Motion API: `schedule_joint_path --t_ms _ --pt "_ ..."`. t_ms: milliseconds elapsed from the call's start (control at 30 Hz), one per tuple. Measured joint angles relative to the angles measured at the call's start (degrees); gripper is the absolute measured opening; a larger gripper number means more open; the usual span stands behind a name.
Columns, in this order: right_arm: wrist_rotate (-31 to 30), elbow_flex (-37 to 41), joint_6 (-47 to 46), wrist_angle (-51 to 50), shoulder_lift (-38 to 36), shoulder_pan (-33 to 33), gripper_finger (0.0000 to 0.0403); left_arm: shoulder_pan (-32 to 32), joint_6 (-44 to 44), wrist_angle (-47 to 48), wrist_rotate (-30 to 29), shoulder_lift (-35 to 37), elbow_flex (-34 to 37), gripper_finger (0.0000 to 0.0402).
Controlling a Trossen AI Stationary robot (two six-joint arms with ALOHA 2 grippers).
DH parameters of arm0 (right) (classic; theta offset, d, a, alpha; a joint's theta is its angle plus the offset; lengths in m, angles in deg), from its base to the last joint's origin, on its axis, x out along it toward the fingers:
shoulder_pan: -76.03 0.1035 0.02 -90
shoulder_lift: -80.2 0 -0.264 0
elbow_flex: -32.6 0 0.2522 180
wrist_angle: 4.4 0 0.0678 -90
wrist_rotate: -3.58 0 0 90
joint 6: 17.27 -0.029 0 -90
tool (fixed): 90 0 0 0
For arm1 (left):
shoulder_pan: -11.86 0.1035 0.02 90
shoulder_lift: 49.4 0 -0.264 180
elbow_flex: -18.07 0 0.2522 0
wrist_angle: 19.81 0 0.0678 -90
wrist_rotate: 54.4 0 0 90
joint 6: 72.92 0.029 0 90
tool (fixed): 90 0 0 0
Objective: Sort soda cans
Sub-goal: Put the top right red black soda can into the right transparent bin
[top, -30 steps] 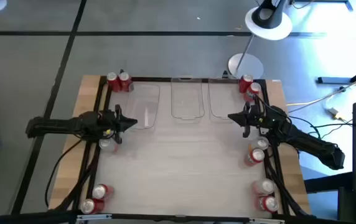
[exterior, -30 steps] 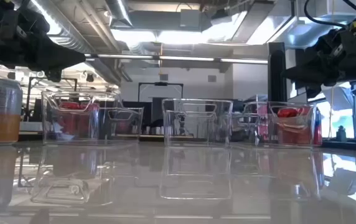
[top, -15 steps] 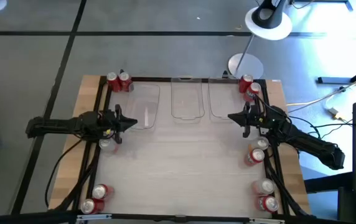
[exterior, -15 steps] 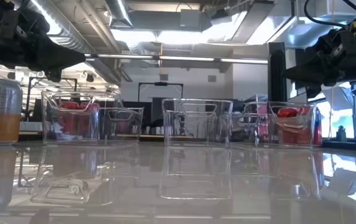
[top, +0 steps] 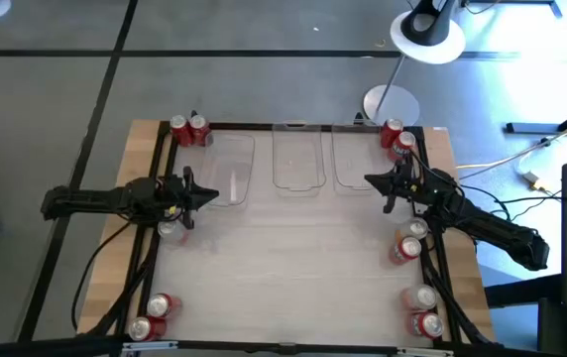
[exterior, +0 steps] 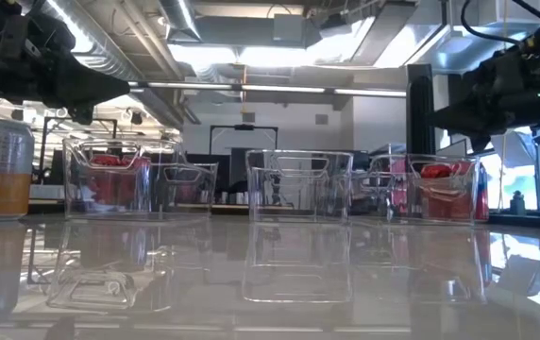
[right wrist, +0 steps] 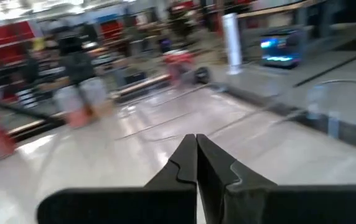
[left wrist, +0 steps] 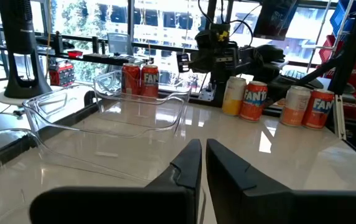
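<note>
Cans (top: 189, 130) stand in small clusters along the table (top: 293, 268) edges, none yet in a bin: a red pair at the far left corner, another pair (top: 396, 137) at the far right corner, one can (top: 170, 230) just under the left arm, a pair (top: 152, 319) at the near left corner, and two more groups down the right edge (top: 408, 244) and at the near right corner (top: 423, 311). Three clear bins (top: 297, 159) sit side by side along the far edge, and from above all three look empty, so the sorting appears not to have begun; every can still has to be picked up and placed.

Both arms hang above the table with nothing held. The left gripper (top: 211, 196) points inward near the left bin, fingers together; the right gripper (top: 370, 182) points inward beside the right bin, fingers likewise pressed together.

Only the overhead camera lays out all the clusters and both arms at once. The table-level camera instead shows the bins (exterior: 298, 185) as upright clear walls, with red cans glimpsed through the outer two, standing behind rather than inside, and one orange-and-silver can (exterior: 2, 168) large at the left edge. The left wrist camera looks across a bin (left wrist: 119, 115) to the right side's cans (left wrist: 253, 100), whose labels it can read, and to the right arm beyond. The right wrist camera shows its own closed fingers (right wrist: 184, 165) sharply, but everything beyond them is smeared.
</note>
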State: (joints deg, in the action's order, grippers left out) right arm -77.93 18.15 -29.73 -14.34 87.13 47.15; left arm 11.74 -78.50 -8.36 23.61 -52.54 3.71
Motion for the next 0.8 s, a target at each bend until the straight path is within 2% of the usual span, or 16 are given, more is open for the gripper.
schedule_joint_path --t_ms 67,200,267,433,600,800 --pt "-2.07 0.0 -2.41 0.92 0.03 0.0 0.0001 -0.01 0.01 -0.29 -0.02 0.0 0.02 0.0017" --pt "-1.89 0.0 -13.28 3.77 -0.02 0.0 0.0001 -0.01 -2.79 -4.02 -0.07 0.01 0.01 0.0017" --pt "-2.0 0.0 -14.05 5.16 -0.02 0.0 0.0001 -0.02 -5.21 -5.91 -0.07 0.0 0.01 0.0017" --pt "-12.39 -0.29 -13.18 11.94 -0.11 0.0 0.0001 0.82 -6.03 -12.42 -3.78 0.0 0.01 0.0017" --pt "-18.66 -5.72 -5.2 17.02 2.55 0.0 0.0001 2.6 -3.96 -16.31 -6.87 -0.01 0.0 0.0017" --pt "-26.73 -17.53 6.96 10.21 13.2 -0.02 0.0001 5.19 -4.49 -16.34 -10.14 -0.01 0.0 0.0017"
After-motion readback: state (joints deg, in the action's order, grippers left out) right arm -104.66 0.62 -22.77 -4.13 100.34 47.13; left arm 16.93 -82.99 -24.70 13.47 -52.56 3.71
